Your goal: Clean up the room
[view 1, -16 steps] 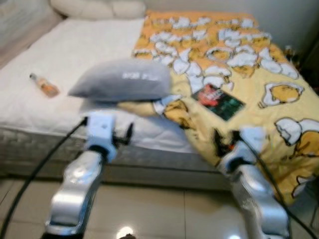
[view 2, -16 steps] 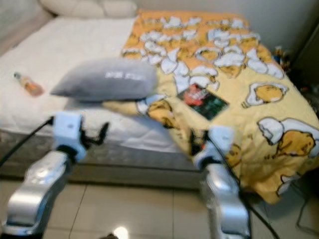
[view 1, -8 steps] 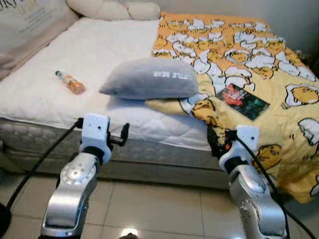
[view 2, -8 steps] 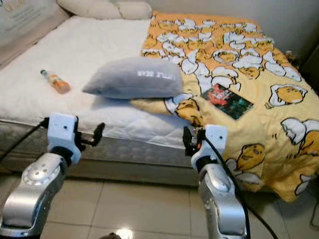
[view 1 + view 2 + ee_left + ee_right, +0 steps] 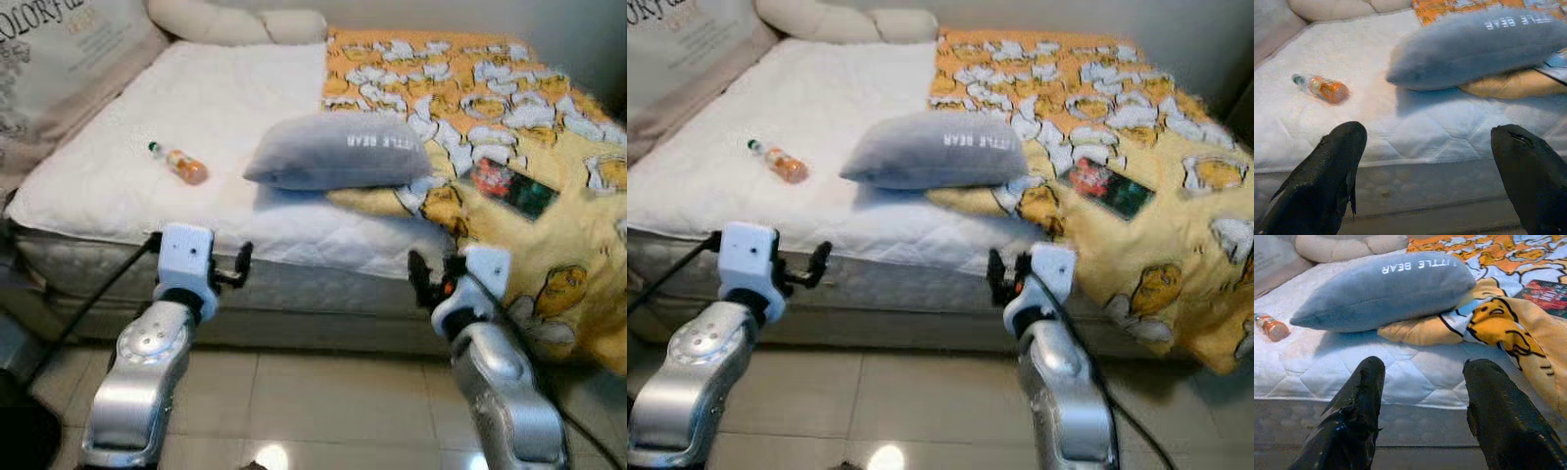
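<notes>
Head and wrist views share the bed [image 5: 196,211].

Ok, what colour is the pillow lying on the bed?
Grey pillow, with white lettering along one edge; the right wrist view shows it best.

The camera has swung toward 9 o'clock, so the whole scene has slid toward 3 o'clock across the head views. The grey pillow [image 5: 338,150] and the orange bottle [image 5: 179,164] now sit nearer the middle of the frame, and the book [image 5: 511,185] has drifted toward the 3 o'clock edge. More of the printed cushion [image 5: 69,54] at 10 o'clock has come into view. The objects themselves seem not to have moved on the bed [image 5: 196,117], though blur in the earlier frames makes this uncertain.
</notes>
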Controlling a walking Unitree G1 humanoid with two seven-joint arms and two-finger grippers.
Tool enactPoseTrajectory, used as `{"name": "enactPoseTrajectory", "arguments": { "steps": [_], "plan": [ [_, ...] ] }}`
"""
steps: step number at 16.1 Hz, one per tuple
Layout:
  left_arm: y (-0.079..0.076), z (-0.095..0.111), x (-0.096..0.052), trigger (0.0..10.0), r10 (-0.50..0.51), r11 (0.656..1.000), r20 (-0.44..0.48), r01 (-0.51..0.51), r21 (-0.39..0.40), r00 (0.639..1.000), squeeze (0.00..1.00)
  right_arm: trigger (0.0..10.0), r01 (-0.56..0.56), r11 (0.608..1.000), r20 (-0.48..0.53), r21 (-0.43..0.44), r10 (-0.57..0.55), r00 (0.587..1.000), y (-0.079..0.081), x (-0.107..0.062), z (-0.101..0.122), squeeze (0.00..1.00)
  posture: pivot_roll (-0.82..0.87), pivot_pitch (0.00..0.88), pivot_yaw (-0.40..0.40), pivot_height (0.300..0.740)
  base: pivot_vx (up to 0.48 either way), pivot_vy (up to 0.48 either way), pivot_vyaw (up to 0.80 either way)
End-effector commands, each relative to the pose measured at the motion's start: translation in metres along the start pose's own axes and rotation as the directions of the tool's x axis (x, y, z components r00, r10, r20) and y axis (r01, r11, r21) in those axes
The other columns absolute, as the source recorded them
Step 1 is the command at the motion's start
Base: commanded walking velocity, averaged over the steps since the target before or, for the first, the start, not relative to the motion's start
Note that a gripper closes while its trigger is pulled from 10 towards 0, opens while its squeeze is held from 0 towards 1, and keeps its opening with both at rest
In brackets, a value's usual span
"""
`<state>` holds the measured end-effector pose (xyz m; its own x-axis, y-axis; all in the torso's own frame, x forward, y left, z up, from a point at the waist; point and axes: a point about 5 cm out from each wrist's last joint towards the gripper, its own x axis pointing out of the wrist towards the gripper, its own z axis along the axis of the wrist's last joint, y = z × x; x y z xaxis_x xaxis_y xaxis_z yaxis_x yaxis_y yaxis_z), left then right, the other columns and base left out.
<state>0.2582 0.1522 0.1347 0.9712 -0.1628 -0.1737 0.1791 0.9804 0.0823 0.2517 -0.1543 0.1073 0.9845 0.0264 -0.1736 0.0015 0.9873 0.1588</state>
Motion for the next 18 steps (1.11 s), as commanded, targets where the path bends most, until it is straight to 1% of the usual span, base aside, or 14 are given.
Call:
{"name": "enactPoseTrajectory", "arguments": {
  "steps": [1,3,4,5,6,13,14,17,18],
  "plan": [
    [0.004,0.002,-0.001,10.0,0.016,1.000,0.004,-0.016,0.017,1.000,0.90,10.0,0.006,1.000,-0.006,0.004,-0.006,1.000,-0.001,0.000,0.000,0.00,0.05,0.000,0.023,0.740,0.000,0.386,0.00],
    [0.004,0.002,-0.001,10.0,0.022,1.000,0.004,-0.022,0.011,1.000,0.95,10.0,0.004,1.000,-0.009,0.003,-0.004,1.000,-0.001,0.000,0.000,0.00,0.05,0.000,0.019,0.740,0.000,0.384,0.00],
    [0.004,0.002,-0.001,10.0,0.025,1.000,0.006,-0.025,0.007,1.000,1.00,10.0,-0.001,1.000,-0.009,0.005,0.001,1.000,-0.001,0.000,0.000,0.00,0.05,0.000,0.015,0.740,0.000,0.390,0.00],
    [0.004,0.002,-0.001,10.0,0.028,1.000,0.010,-0.028,0.002,1.000,1.00,10.0,-0.019,1.000,-0.007,0.012,0.019,1.000,0.000,0.000,0.000,0.93,0.05,0.000,0.013,0.740,0.000,0.394,0.00],
    [0.004,0.003,-0.001,10.0,0.031,1.000,0.013,-0.031,-0.003,0.999,1.00,10.0,-0.035,0.999,-0.004,0.020,0.035,0.999,0.002,0.000,0.001,1.00,0.06,0.000,0.009,0.740,0.000,0.398,0.00],
    [0.006,0.004,-0.002,10.0,0.059,0.998,0.024,-0.058,-0.017,0.998,1.00,10.0,-0.070,0.997,-0.007,0.022,0.071,0.997,0.004,0.001,0.002,1.00,0.07,0.000,-0.003,0.740,0.000,0.394,0.00],
    [0.008,0.006,-0.002,10.0,0.072,0.997,0.042,-0.071,-0.035,0.997,1.00,10.0,-0.075,0.997,-0.007,0.021,0.075,0.997,0.005,0.002,0.003,1.00,0.07,0.000,-0.002,0.740,0.000,0.000,0.00],
    [0.009,0.009,-0.001,10.0,0.087,0.995,0.051,-0.084,-0.056,0.995,1.00,10.0,-0.091,0.996,-0.001,0.018,0.091,0.996,0.008,0.003,0.004,1.00,0.07,0.000,-0.004,0.740,0.000,0.000,0.00],
    [0.010,0.010,0.000,10.0,0.087,0.996,0.056,-0.085,-0.032,0.995,1.00,10.0,-0.105,0.994,-0.001,0.011,0.105,0.995,0.009,0.004,0.005,1.00,0.07,0.000,-0.007,0.740,0.000,0.000,0.00]
  ]
}}
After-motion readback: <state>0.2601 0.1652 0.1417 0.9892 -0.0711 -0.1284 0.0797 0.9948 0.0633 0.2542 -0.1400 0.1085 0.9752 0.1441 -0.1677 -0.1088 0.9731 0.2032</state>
